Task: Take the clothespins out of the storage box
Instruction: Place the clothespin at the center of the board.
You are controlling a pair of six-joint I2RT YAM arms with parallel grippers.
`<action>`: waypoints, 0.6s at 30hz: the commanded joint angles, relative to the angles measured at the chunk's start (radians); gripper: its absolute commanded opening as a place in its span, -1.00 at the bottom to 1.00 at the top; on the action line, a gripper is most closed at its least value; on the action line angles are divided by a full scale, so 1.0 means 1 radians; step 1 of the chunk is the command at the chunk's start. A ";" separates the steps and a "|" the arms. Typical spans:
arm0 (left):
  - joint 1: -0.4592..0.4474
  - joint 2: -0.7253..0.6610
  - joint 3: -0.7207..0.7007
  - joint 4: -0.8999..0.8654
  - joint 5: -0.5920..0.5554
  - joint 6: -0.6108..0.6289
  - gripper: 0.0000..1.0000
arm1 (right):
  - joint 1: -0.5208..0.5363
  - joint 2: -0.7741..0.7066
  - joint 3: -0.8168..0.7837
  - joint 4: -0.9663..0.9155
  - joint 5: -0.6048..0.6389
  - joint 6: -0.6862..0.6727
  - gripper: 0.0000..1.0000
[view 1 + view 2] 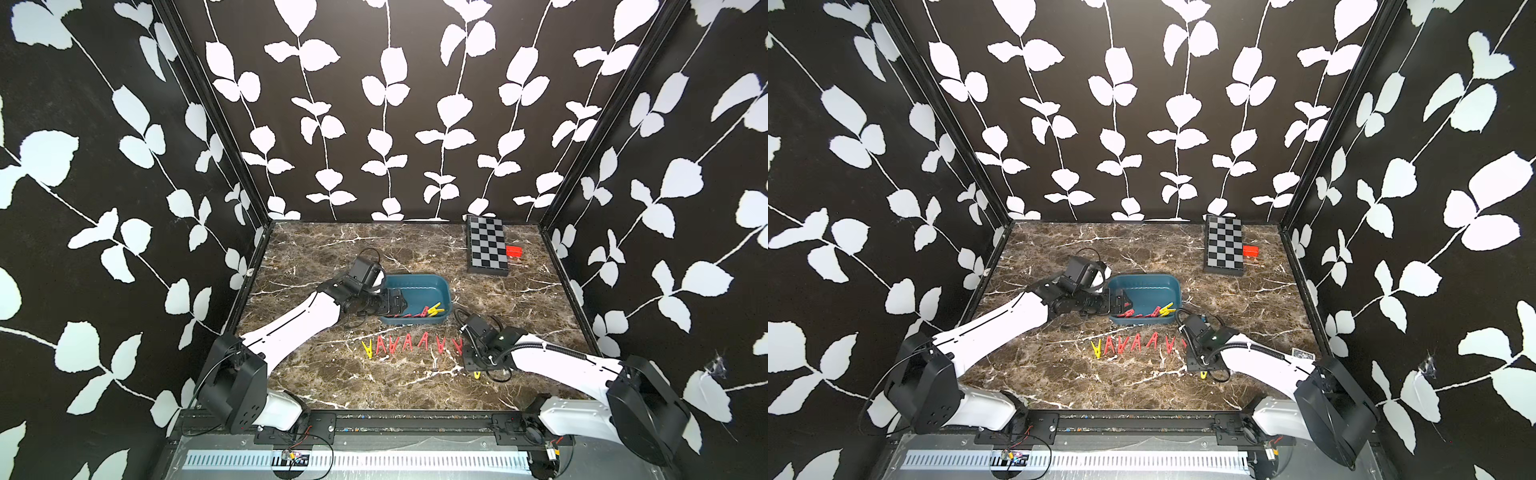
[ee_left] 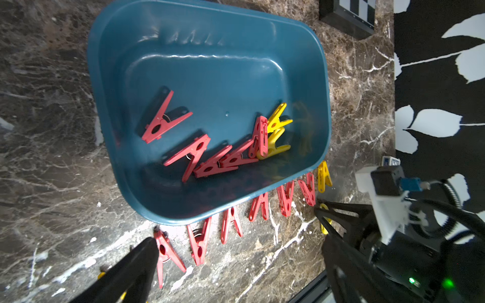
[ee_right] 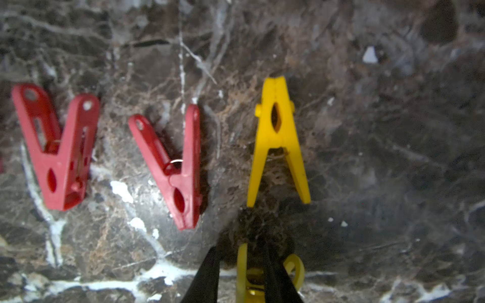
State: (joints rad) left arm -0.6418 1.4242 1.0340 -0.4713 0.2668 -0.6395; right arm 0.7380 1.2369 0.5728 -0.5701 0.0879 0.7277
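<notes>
We see a marble tabletop (image 1: 332, 249) within black leaf-print walls (image 1: 374, 104). Our left pincer (image 2: 236, 224) gapes; our right pincer (image 3: 238, 244) straddles a yellow clothespin (image 3: 246, 275), grip unclear.

Clothespins (image 2: 207, 164) lie inside the storage box (image 2: 204, 65) and before it.

You are looking at sixteen clothespins (image 2: 210, 166) in all, eleven red and five yellow. Seven are lying in the single storage box (image 2: 210, 65): five red, two yellow. Eight are sitting lined up on the table (image 1: 332, 249): six red, with one yellow at each end. One more yellow peg (image 3: 242, 262) is lying apart. One checkerboard box (image 1: 487, 245) and one red block (image 1: 514, 251) are sitting behind.
</notes>
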 commanded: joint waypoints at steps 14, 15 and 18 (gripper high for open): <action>0.006 0.119 0.184 -0.212 -0.258 0.125 0.76 | 0.005 -0.059 0.299 0.022 0.001 -0.119 0.59; 0.006 0.125 0.186 -0.211 -0.259 0.129 0.73 | 0.005 -0.041 0.318 0.036 -0.004 -0.127 0.67; 0.006 0.142 0.200 -0.199 -0.249 0.148 0.61 | 0.005 0.016 0.363 0.071 -0.015 -0.149 0.97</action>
State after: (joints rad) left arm -0.6380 1.5650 1.1973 -0.6380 0.0422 -0.5297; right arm 0.7383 1.2129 0.8967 -0.5484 0.0849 0.6128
